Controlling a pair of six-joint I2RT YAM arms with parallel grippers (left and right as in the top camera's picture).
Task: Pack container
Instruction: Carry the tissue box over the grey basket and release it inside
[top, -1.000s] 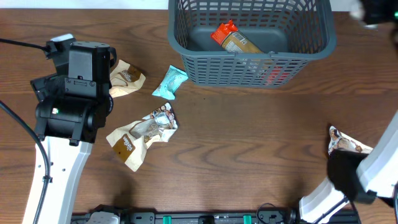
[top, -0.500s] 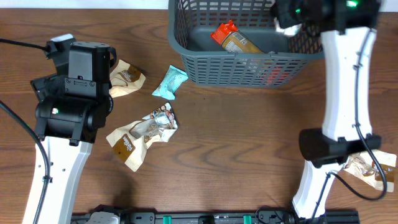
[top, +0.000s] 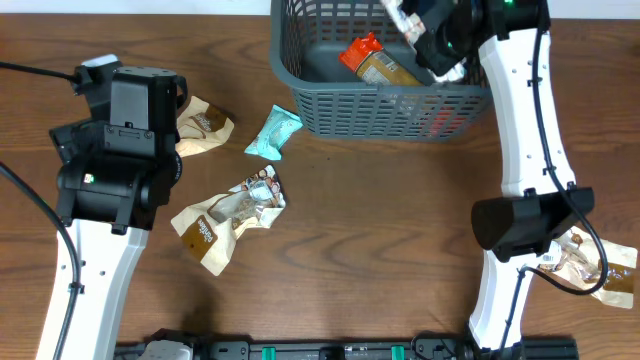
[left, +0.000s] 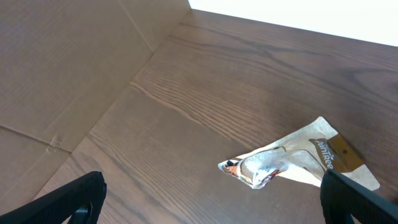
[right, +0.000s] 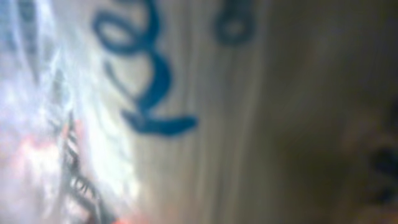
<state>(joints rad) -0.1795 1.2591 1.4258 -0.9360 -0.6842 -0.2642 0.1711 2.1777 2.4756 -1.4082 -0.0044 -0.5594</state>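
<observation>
Right pincer (top: 415, 28) pinching snack packet (right: 186, 112), swinging down and left from high at the right, now hanging over container (top: 285, 60); I am judging drop coming next.

This looks like a robot lab bench, not a home or shop. Two white-and-black arms, left (top: 105, 190) and right (top: 525, 120), rise from a black rail (top: 300, 351) along the near edge of a wood-grain tabletop (top: 400, 220). A black cable (top: 35, 68) trails to the left arm. Only trial goods lie out: snack packets (top: 228, 215) and a plastic basket (top: 400, 115). In the left wrist view, a plain brown board (left: 68, 68) stands at the tabletop's edge.
</observation>
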